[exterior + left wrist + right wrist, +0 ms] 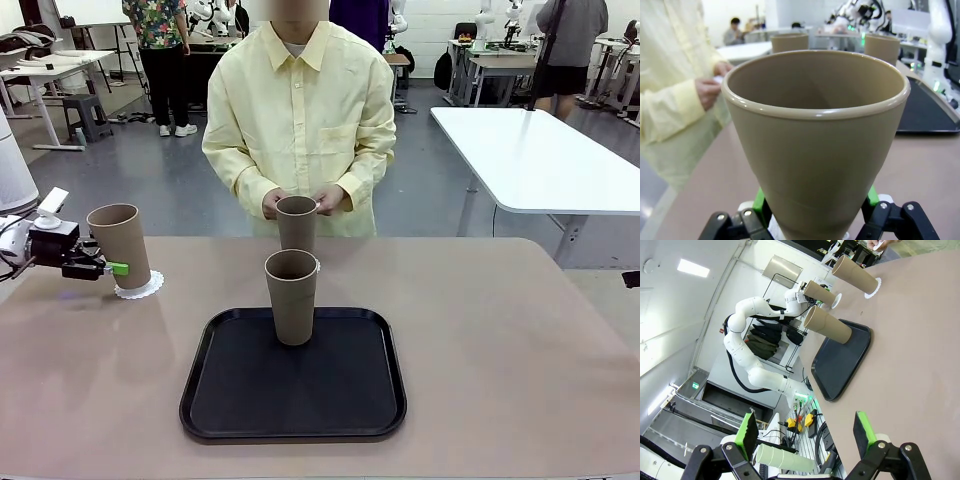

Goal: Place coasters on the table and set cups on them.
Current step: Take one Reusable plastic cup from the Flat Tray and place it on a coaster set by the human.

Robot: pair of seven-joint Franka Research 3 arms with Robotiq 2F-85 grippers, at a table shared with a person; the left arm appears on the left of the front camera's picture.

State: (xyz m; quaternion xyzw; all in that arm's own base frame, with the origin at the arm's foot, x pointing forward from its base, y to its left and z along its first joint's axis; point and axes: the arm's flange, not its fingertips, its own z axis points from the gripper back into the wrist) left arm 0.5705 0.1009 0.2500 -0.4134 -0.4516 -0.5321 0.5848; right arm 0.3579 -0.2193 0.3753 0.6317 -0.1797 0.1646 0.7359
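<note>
Fingers of the left gripper (116, 268) clasp the tilted cup (119, 238) over the coaster (141, 291), ten o'clock from the tray (292, 435).

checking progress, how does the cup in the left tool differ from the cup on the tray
The gripped cup is clamped in the left tool; the tray cup stands free. The gripped cup sits at a white coaster on the table; the tray cup rests on the black tray, no coaster. Both are the same tan tumbler.
</note>
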